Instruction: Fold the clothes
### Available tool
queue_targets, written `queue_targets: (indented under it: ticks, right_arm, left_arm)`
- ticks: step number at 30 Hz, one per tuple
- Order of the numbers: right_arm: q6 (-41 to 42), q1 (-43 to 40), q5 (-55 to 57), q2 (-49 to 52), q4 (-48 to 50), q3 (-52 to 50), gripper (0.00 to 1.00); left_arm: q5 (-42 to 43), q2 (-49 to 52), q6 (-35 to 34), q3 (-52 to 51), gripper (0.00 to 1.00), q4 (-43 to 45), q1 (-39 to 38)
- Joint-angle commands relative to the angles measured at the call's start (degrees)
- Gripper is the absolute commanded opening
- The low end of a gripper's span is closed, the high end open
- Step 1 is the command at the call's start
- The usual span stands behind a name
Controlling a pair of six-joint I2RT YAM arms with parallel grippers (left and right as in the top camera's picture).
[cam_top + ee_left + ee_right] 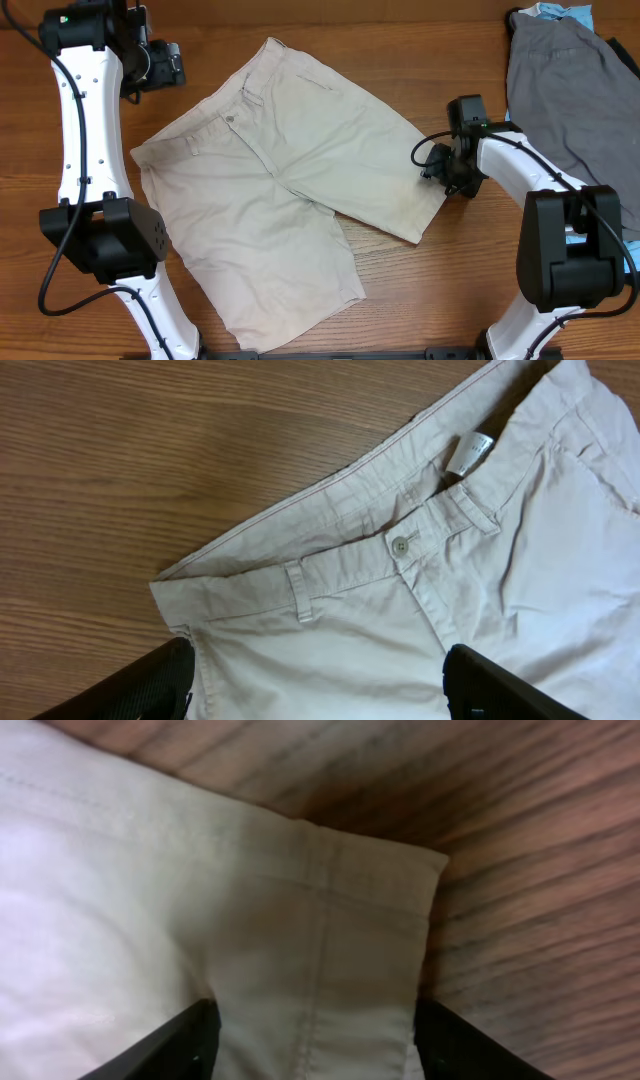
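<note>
Wooden table [420, 300] bears beige shorts [290, 160] spread flat; dark grey garment [570, 90] (blue cloth [565, 14] beside) lies apart.

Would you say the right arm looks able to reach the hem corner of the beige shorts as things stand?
Probably yes: the right hand hangs open over the hem corner of the beige shorts, fingers on either side; the shorts lie flat on the table with nothing over them.

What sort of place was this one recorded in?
Probably a robotics lab bench set up for laundry folding: a wood-grain table carries a white-and-black left arm and right arm, with beige shorts spread flat between them and a grey garment heaped at the right.
</note>
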Motion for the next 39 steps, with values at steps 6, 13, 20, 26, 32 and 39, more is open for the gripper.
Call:
queue_targets:
  ticks: [6, 13, 20, 26, 32, 39]
  right_arm:
    - [2.8, 0.1, 0.4, -0.5, 7.5, -4.4, 0.26]
    - [2.0, 0.1, 3.0, 1.4, 25.3, -4.4, 0.09]
    - [0.2, -1.1, 4.0, 9.8, 38.3, -3.1, 0.08]
    - [-4.0, -6.7, 3.1, 18.0, 37.7, 6.5, 0.08]
    - [-8.3, -12.2, -0.2, 21.6, 31.9, 18.4, 0.08]
    - [-17.2, -13.6, -8.4, 21.5, 9.2, 36.7, 1.0]
  left_arm:
    - [0.2, -0.2, 1.2, 0.7, 0.82, 0.0, 0.4]
    - [0.3, -0.2, 1.2, 0.7, 0.81, 0.2, 0.4]
    - [0.3, -0.2, 0.7, 0.7, 0.8, 1.4, 0.4]
    - [0.3, -0.2, -1.9, 0.7, 0.8, 3.6, 0.3]
    - [0.3, -0.2, -4.2, 0.7, 0.8, 6.2, -0.4]
    - [0.2, -0.2, -1.0, 0.7, 0.84, 10.4, -3.7]
